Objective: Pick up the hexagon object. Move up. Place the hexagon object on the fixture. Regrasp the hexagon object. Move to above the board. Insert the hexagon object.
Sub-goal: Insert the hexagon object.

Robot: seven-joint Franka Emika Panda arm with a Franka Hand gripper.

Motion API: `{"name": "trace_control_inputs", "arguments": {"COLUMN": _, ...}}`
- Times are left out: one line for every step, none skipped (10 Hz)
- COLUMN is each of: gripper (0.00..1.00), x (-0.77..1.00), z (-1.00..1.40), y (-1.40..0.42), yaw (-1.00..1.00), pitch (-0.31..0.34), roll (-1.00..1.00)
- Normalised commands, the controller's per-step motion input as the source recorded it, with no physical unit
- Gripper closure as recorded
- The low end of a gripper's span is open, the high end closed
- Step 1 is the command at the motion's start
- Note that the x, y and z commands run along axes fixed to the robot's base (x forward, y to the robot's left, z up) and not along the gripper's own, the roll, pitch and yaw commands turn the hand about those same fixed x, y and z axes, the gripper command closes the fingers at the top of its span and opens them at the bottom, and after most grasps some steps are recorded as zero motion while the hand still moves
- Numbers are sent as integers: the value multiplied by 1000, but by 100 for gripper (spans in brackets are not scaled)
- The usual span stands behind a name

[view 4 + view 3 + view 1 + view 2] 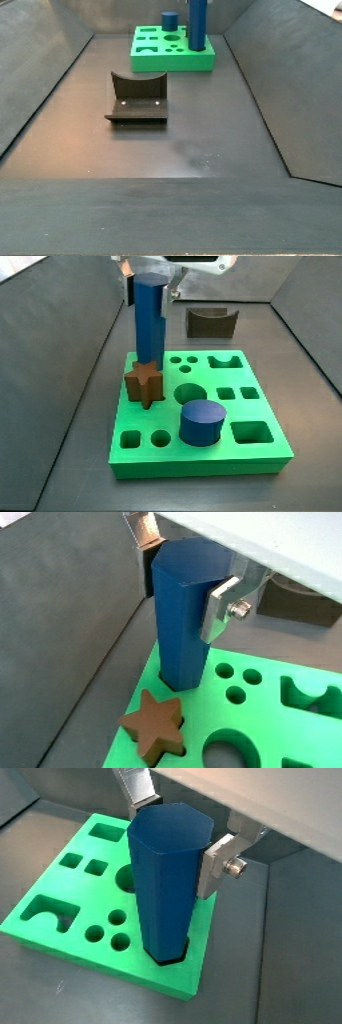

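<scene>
Our hand [174, 828] grips the top of the hexagon object [170, 883], which stands upright below it with its lower end in a corner hole of the board [80, 878]. We judge it best to press straight down without tilting, then release.

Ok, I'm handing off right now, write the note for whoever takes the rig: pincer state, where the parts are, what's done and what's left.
Pincer: at the board's corner, shut on the hexagon object, holding its upper end.
Hexagon object: upright, lower end entering a hole at a corner of the board, next to the brown star peg.
Fixture: vacant, away from the board.
Blue cylinder: seated in the board.
Done: pick, fixture regrasp, move over the board.
Left: push the bar down, release. Depth so far cannot be judged.
</scene>
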Motion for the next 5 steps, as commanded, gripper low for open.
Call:
{"name": "trace_control_inputs", "arguments": {"gripper": 100, "x": 0, "z": -820, "y": 157, "yaw": 274, "pitch": 56, "roll": -21}}
{"name": "trace_control_inputs", "arguments": {"gripper": 100, "x": 0, "z": -823, "y": 237, "yaw": 320, "pitch": 26, "roll": -59}}
{"name": "trace_control_inputs", "arguments": {"gripper": 100, "x": 0, "z": -900, "y": 151, "yaw": 337, "pitch": 10, "roll": -80}}
{"name": "trace_control_inputs", "arguments": {"gripper": 100, "x": -654, "z": -986, "y": 0, "yaw": 23, "pitch": 0, "roll": -71}}
{"name": "trace_control_inputs", "arguments": {"gripper": 100, "x": -263, "z": -1000, "y": 0, "yaw": 131, "pitch": 0, "roll": -21}}
